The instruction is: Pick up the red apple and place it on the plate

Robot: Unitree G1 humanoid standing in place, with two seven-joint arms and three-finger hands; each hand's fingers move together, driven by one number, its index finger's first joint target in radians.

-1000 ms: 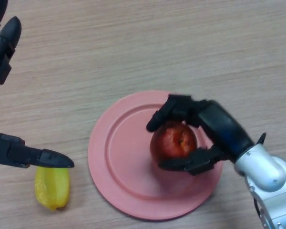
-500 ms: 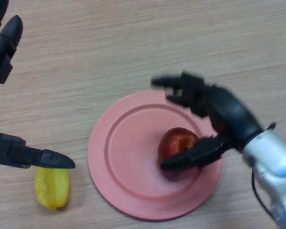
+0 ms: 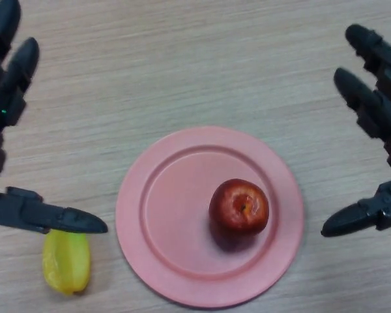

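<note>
The red apple (image 3: pixel 239 207) sits upright on the pink plate (image 3: pixel 156 215), a little right of its middle. My right hand (image 3: pixel 378 117) is open at the right edge of the view, well clear of the plate, with its thumb (image 3: pixel 358 218) low and its fingers straight. My left hand (image 3: pixel 6 98) is open at the left edge, its thumb (image 3: pixel 45 218) reaching over the table just above a yellow fruit.
A yellow star fruit (image 3: pixel 66 261) lies on the wooden table (image 3: pixel 182 65) at the lower left, just left of the plate and partly under my left thumb.
My right hand let go of the apple, opened and drew back to the right edge. The apple stays on the plate. My left hand barely moved.
</note>
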